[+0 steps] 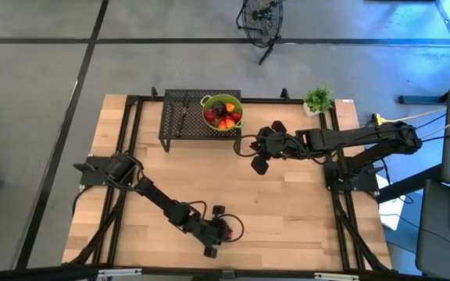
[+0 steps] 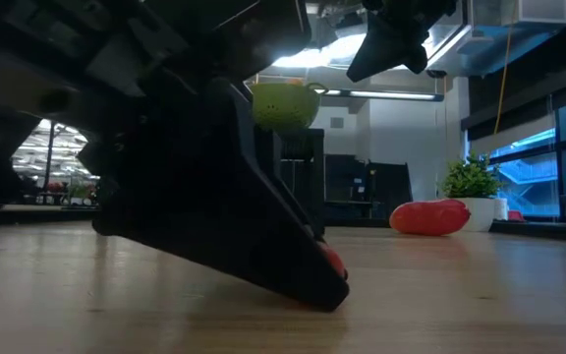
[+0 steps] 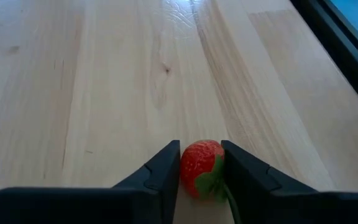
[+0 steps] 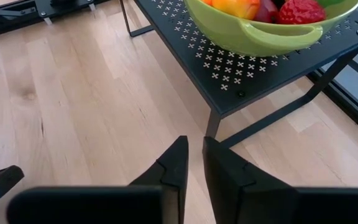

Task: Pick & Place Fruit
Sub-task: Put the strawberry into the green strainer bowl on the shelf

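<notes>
High view: the left gripper (image 1: pixel 217 238) sits low in the frame's lower middle, on the wooden table (image 1: pixel 287 211). The right gripper (image 1: pixel 259 162) hangs right of centre, near the black rack (image 1: pixel 180 125) carrying the green bowl (image 1: pixel 209 100) of fruit (image 1: pixel 225 115).

Low view: a large red oblong fruit (image 2: pixel 428 217) lies on the table at right.

Left wrist view: the fingers (image 3: pixel 165 177) grasp a strawberry (image 3: pixel 201 166), touching both its sides.

Right wrist view: the right gripper (image 4: pixel 192 163) is slightly open and empty, the bowl (image 4: pixel 253 34) at upper right.
</notes>
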Robot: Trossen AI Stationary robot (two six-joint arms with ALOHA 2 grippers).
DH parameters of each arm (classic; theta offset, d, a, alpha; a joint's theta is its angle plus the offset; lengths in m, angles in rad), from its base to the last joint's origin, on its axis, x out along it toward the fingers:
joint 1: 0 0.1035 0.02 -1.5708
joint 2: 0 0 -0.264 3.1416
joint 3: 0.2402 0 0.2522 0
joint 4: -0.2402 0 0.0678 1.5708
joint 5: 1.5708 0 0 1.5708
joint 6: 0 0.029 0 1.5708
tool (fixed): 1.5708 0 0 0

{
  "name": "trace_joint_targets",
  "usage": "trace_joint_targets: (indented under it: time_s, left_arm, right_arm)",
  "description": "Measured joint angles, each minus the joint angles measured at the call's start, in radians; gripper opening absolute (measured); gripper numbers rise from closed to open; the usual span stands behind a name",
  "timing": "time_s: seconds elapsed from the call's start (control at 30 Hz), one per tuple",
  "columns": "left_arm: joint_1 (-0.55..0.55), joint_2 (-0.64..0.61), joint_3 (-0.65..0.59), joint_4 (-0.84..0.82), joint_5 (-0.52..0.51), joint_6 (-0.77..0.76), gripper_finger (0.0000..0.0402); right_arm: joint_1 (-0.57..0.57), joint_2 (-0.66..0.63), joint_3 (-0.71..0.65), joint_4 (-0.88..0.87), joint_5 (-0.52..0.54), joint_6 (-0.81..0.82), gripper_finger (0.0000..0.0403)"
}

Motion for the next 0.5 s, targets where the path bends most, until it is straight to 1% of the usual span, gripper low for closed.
trace_joint_targets:
  time_s: [0.13,0.27,0.5]
  left_arm:
    - [-0.001,0.000,0.000,-0.002,-0.001,0.000,0.0104]
    - [-0.001,-0.001,0.000,-0.002,0.003,0.000,0.0094]
    - [-0.005,-0.001,0.000,-0.002,0.003,0.001,0.0094]
  right_arm:
    - [0.000,0.000,0.000,0.000,0.000,0.001,0.0053]
    - [0.000,0.000,0.000,0.000,0.000,0.009,0.0046]
    - [0.007,0.000,0.000,-0.018,0.000,0.009,0.0031]
